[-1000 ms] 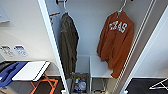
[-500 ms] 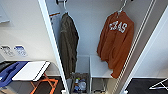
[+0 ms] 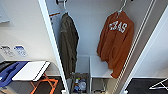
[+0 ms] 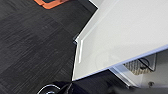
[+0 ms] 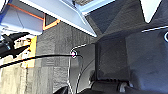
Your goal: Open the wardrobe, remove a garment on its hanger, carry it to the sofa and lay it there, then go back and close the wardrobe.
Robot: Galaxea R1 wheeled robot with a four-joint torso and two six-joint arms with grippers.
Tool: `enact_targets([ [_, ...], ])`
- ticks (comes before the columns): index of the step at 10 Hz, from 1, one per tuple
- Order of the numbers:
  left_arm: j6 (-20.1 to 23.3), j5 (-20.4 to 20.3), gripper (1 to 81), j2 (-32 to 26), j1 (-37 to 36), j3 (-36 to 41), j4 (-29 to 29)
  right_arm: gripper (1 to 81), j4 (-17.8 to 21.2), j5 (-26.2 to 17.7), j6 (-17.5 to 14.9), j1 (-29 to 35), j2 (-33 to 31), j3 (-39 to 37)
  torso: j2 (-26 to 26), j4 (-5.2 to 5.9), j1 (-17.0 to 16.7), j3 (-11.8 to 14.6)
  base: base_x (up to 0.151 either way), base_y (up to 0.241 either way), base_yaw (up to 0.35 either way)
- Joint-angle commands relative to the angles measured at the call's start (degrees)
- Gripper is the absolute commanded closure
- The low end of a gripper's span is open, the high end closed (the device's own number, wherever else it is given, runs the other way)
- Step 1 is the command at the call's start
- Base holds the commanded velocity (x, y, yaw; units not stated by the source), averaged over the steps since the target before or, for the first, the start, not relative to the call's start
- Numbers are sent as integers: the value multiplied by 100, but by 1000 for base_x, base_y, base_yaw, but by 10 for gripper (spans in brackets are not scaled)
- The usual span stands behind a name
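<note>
My left gripper is open; I can't tell the right gripper's state. My wardrobe [image 3: 87, 37] stands open: the garment [image 3: 115, 42] hangs on its hanger [image 3: 121, 7] at two o'clock, an olive jacket [image 3: 68, 42] at ten, a wire basket [image 3: 79, 85] at six, and an orange-framed table [image 3: 32, 71] at eight outside.

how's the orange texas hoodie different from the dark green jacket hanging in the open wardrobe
The hoodie is burnt orange with white block letters on the chest; the jacket is plain dark olive. The hoodie hangs on the right side of the wardrobe, above a white shelf; the jacket hangs on the left, close to the open door. The jacket hangs narrower, the hoodie spreads wider. Both hang inside on hangers.
</note>
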Motion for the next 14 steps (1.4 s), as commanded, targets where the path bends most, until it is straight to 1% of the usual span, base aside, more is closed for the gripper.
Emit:
enact_targets([
  [1, -275, 22, 10, -451, -491, 891, 3282, 10, -145, -258, -5, 209, -34, 53, 0, 0, 0, 0, 0, 0, 0],
  [2, -345, 154, 10, -574, -561, 1102, 3738, 10, -145, -258, -5, 209, -17, 17, 0, 0, 0, 0, 0, 0, 0],
  [3, -491, 199, 10, -705, -648, 1391, 4394, 10, -145, -267, -5, 209, 27, -61, 0, 0, 0, 0, 0, 0, 0],
  [4, -722, 199, 10, -715, -763, 1429, 4664, 10, -145, -267, -5, 209, 62, -106, 0, 0, 0, 0, 0, 0, 0],
  [8, -1207, 199, 10, -496, -1343, 1438, 4683, 10, -136, -267, -5, 235, 63, -115, 0, 0, 0, 0, 0, 0, 0],
  [9, -1260, 208, 10, -381, -1449, 1385, 4612, 10, -136, -267, -5, 235, 63, -115, 0, 0, 0, 0, 0, 0, 0],
  [11, -1251, 173, 10, -118, -1598, 1157, 3927, 10, -127, -267, 4, 235, 72, -132, 0, 0, 0, -2, 0, 0, 0],
  [12, -1233, 103, 10, 100, -1616, 852, 3431, 10, -118, -267, 4, 235, 80, -158, 0, 0, 0, -2, 0, 0, 0],
  [13, -1233, -21, 10, 399, -1634, 335, 2859, 10, -118, -267, 4, 235, 80, -168, 0, 0, 0, -2, 0, 0, 0],
  [14, -1242, -73, 10, 592, -1651, -18, 2593, 10, -127, -276, 4, 235, 80, -159, 0, 0, 0, -2, 0, 0, 0],
])
